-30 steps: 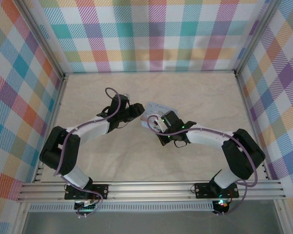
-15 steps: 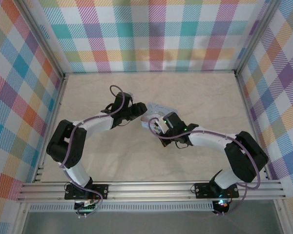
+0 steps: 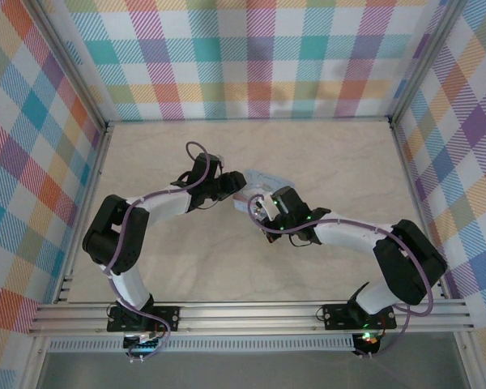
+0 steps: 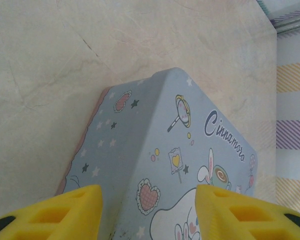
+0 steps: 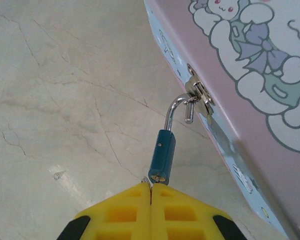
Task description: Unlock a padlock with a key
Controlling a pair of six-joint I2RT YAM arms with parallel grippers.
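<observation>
The padlock (image 5: 162,152) is very small, with a teal-blue body and a brass keyhole face at its lower end. Its thin silver shackle (image 5: 174,107) is hooked through the metal hasp (image 5: 199,94) on the side wall of the tin (image 5: 250,75), so the lock sticks out from that wall. 1 leg of the shackle goes into the body. The other, short leg ends free beside the hasp, outside the body. I cannot tell whether the lock touches the table (image 5: 55,100).

My right claw (image 5: 151,189) is just at the keyhole end of the lock, near that wall of the tin, with its 2 yellow fingers clenched together. Between the tips a thin metal bit shows, which I take for the key (image 5: 147,182). The rest of it is hidden, and I cannot tell how deep it sits in the lock.

My left claw (image 4: 148,192) is at the other side of the tin and hovers over it, part open: the pale blue face with the cartoon picture fills the gap between the 2 fingers.

From above, the tin lies near the middle of the table, between both claws. Pale table surface runs from the far side of the tin to the checked walls (image 3: 259,57), which stand well apart from it. Beside the lock, the surface next to the tin is also bare.
</observation>
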